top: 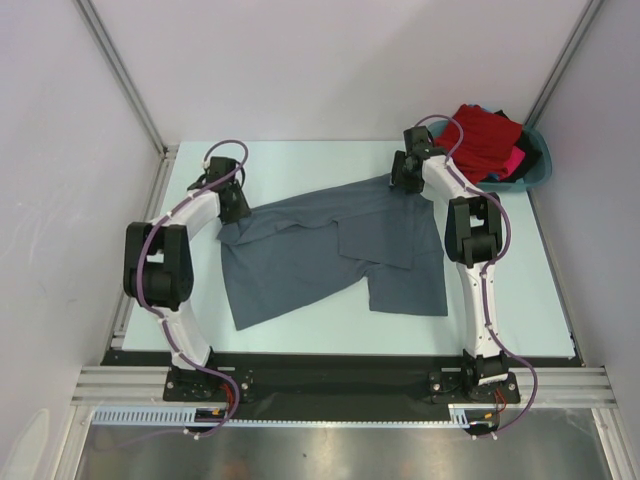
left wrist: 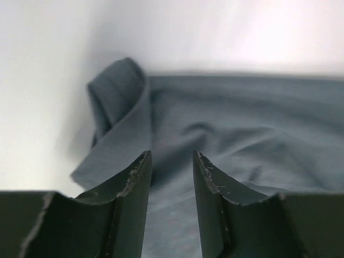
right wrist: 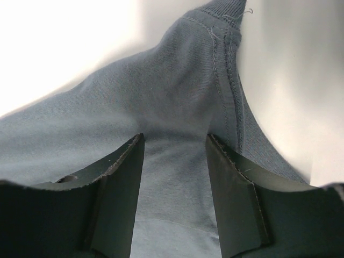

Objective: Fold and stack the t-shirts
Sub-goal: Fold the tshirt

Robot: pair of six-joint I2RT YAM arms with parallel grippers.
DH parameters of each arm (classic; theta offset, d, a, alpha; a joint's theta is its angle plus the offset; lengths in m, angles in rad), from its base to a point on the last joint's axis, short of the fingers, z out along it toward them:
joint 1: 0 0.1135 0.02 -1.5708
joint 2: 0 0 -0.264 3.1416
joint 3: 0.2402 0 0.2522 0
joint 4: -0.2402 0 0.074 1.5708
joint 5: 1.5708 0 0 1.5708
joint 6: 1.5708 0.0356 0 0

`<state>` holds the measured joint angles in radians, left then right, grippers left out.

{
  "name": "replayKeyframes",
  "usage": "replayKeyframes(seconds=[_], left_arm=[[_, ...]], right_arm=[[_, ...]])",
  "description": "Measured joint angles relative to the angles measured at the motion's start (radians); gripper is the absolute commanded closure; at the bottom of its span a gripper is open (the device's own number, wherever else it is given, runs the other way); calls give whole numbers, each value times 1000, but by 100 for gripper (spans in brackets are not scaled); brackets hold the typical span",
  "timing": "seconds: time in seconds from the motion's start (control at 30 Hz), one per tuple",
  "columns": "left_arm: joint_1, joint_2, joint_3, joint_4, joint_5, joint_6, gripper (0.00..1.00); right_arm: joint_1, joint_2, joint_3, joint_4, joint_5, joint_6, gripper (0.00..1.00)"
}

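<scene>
A large slate-grey t-shirt (top: 320, 250) lies spread on the pale table, with a part folded over at its middle right. My left gripper (top: 238, 208) is at the shirt's far left corner. In the left wrist view it (left wrist: 172, 156) is open, the jaws standing over grey cloth (left wrist: 242, 123) beside a curled-up edge (left wrist: 115, 91). My right gripper (top: 405, 178) is at the shirt's far right corner. In the right wrist view it (right wrist: 174, 137) is open, with the cloth (right wrist: 177, 86) and a stitched hem (right wrist: 226, 64) running between and beyond the jaws.
A teal basin (top: 540, 165) at the back right corner holds a red shirt (top: 485, 135), a pink one (top: 515, 160) and a dark one (top: 505, 118). White walls and metal posts enclose the table (top: 300, 160). A black rail runs along the near edge.
</scene>
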<state>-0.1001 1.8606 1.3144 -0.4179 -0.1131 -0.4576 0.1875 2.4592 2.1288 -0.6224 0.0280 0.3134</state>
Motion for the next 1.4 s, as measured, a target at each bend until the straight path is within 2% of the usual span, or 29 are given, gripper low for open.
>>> replayKeyframes(seconds=[0.4,0.7,1.0,1.1,1.13,1.2,1.4], left_arm=[[1,73,89,-107,-233,67,57],[-3,127,132,-132,-281,102,58],[-3,147,135,-135,-273,116,69],[-3,150,135,-135,-267,119,80],[-3,150,135,-135,-266,118,89],[-3,150,135,-135,-261,119,100],[-3,150,135,-135,-242,126,100]], right_arm=[[-5,0,0,0,-16,0,45],[-7,0,0,0,-22,0,44],[-9,0,0,0,-28,0,44],[-10,0,0,0,-29,0,44],[-10,0,0,0,-29,0,44],[-10,0,0,0,-30,0,44],[-10,0,0,0,-33,0,44]])
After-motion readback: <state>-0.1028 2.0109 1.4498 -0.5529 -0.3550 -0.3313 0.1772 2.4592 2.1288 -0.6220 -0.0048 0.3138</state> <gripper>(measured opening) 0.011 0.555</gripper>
